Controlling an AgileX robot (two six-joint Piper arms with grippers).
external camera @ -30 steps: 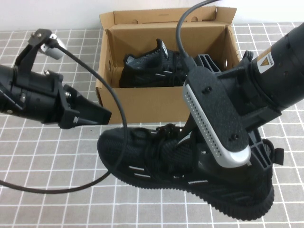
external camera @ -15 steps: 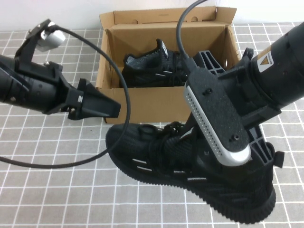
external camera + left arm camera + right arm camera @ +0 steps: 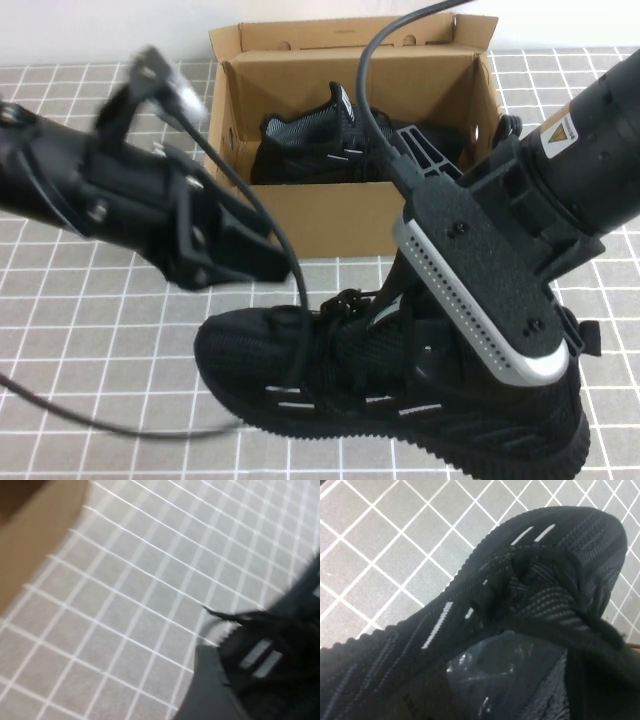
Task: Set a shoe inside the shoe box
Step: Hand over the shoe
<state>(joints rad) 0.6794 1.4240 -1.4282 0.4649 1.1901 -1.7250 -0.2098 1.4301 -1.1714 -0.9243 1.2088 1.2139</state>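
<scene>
The shoe (image 3: 330, 390), a black knit sneaker with white dashes, is held up in the air in front of the shoe box (image 3: 300, 215) with its toe pointing left. My right gripper (image 3: 425, 335) is shut on the shoe's collar near the heel, mostly hidden under its wrist camera. In the right wrist view the shoe (image 3: 530, 580) fills the frame and the gripper (image 3: 520, 680) reaches into its opening. My left gripper (image 3: 245, 255) hovers just above the shoe's toe, in front of the box's left corner. The left wrist view shows the shoe (image 3: 280, 645) close beside it.
The open brown box holds the pair-mate sneaker (image 3: 310, 145) with grey lining showing. Its lid flap (image 3: 340, 35) stands up at the back. Grey checked tablecloth (image 3: 90, 350) lies around. A black cable (image 3: 290, 260) loops from the left arm over the toe.
My left arm has swung right and toward the near side, coming over the shoe's toe. The shoe, held by the right gripper, has shifted slightly nearer.
</scene>
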